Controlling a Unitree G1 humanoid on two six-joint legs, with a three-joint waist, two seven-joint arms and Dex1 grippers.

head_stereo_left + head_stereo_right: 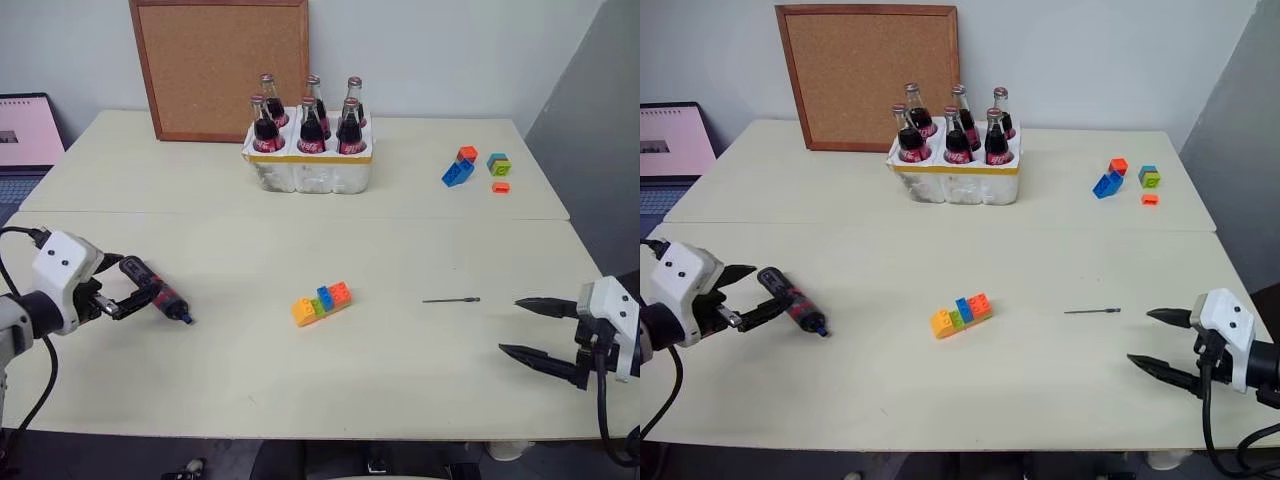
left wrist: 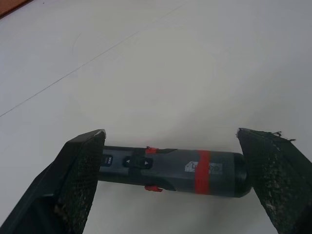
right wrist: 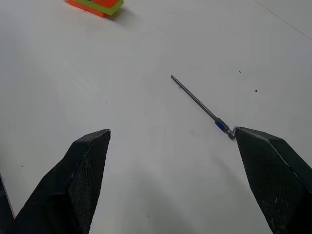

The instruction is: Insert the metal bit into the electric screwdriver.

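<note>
Metal bit (image 3: 201, 105): thin, grey, blue-banded.

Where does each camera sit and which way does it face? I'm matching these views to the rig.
Left eye: on the head, looking forward and down over the table; both arms show.
Right eye: beside it, same scene.
Left wrist: along the open left gripper, at the electric screwdriver lying between its fingers.
Right wrist: along the open right gripper, at the metal bit.
Shared: the bit and the colored brick stack appear in head and right wrist views.
</note>
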